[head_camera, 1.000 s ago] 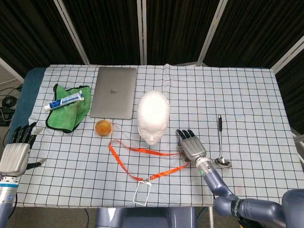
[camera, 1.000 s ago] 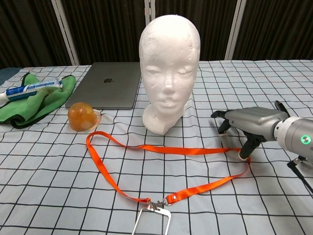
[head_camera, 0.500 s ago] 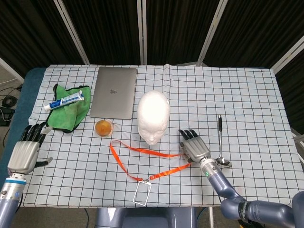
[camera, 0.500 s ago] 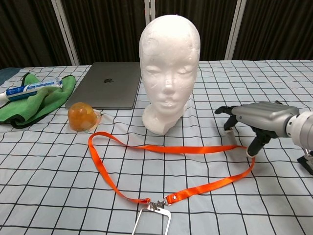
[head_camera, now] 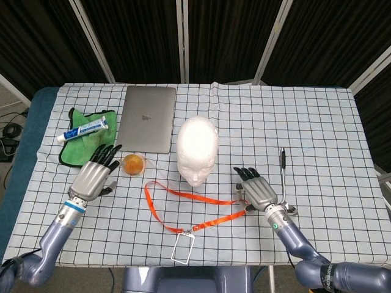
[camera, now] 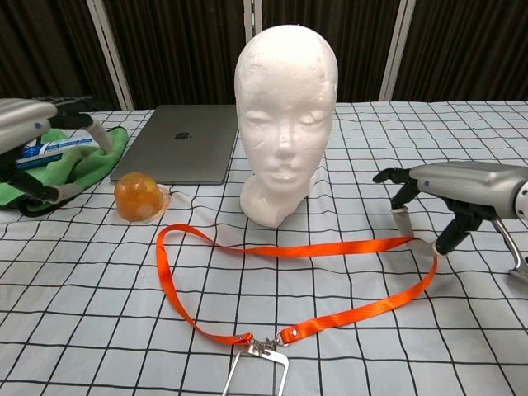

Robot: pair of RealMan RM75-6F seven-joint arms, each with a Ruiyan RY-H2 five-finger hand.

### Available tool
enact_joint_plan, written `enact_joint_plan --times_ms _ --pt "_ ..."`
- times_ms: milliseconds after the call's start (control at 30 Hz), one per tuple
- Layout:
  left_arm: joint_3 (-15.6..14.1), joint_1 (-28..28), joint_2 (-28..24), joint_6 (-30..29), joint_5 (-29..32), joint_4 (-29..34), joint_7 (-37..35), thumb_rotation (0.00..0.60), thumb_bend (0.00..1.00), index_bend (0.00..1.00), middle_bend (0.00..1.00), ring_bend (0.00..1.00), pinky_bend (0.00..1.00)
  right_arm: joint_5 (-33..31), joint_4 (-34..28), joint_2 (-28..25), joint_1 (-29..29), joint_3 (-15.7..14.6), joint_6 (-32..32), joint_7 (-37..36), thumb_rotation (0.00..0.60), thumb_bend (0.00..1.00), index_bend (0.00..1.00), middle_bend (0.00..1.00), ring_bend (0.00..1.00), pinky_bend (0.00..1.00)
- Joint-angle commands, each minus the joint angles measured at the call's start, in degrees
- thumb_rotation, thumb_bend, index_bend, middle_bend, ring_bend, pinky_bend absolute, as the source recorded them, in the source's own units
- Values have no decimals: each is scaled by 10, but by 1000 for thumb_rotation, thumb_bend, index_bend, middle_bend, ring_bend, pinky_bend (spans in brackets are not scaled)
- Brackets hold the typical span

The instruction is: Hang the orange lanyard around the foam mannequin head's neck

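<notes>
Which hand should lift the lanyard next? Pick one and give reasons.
Probably the right hand: its fingers are at the lanyard's right bend. The left hand sits open beside the orange dome, apart from the strap.

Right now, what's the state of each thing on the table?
lanyard: right end held up off the table, not on the neck
foam head: upright, neck bare
laptop: closed
toothpaste: lying on green cloth
right hand: fingertips at the lanyard's right end
left hand: open, holding nothing

Lab setup: black curtain panels (head_camera: 146,36), checkered table (head_camera: 317,122).
</notes>
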State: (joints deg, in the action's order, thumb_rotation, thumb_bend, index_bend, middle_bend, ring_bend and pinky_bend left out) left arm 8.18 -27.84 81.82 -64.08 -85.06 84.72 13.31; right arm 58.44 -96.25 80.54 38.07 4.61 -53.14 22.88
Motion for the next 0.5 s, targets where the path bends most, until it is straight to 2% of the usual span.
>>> enact_joint_plan --times_ms 33,167,367,500 --pt "8 -44 37 52 8 -33 -4 600 337 310 0 0 0 -1 1 -2 0 1 4 -8 600 618 706 21 0 0" --pt "11 -75 82 91 27 -74 4 600 337 320 0 0 0 1 8 -3 -1 4 7 -23 600 618 707 26 0 0" --pt "12 -99 126 110 31 -119 -29 600 348 358 0 0 0 -2 17 2 3 8 12 -31 600 618 710 32 0 0" --pt "9 -119 156 130 37 -155 -32 600 391 420 0 0 0 -4 25 6 7 11 15 -32 600 619 713 37 0 0"
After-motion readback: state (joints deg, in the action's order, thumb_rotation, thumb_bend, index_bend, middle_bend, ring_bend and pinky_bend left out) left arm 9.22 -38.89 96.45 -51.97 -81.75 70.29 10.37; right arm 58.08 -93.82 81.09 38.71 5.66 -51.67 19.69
